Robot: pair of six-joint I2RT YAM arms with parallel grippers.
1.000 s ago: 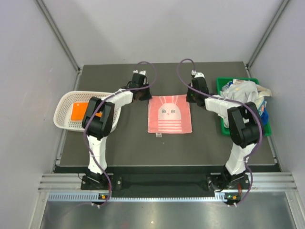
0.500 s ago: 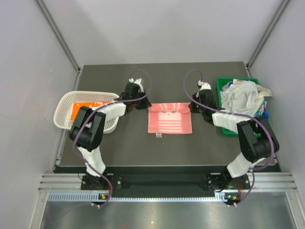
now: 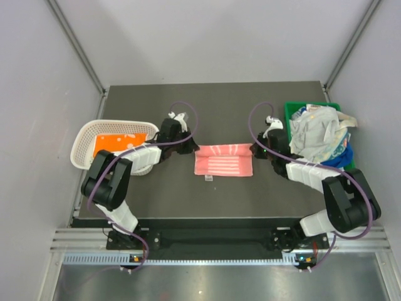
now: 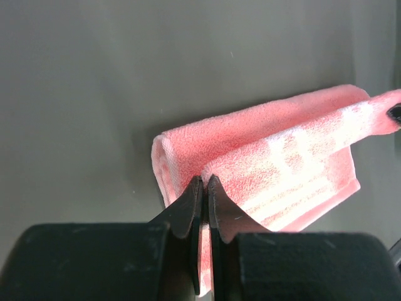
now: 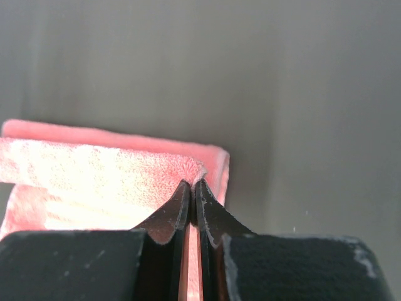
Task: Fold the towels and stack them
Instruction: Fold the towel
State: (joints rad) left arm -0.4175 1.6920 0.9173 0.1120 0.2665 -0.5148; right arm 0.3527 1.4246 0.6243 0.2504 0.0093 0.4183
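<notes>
Left gripper and right gripper each clamp a corner of the soft pink striped terry towel; limp and light, it looks best held by corners.

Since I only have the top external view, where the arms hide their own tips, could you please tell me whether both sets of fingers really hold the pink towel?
Observer: Yes for the left. Its wrist camera shows the left fingers shut on the pink towel, pinching the edge of the upper layer.
Operator: Thank you, and the right side?
Observer: The right fingers are shut too, nipping the upper layer near its corner.
Operator: How does the cloth sit at the left pinch?
Observer: On the left wrist camera it curls in a rounded fold just beyond the fingers, with the striped layer on top.
</notes>
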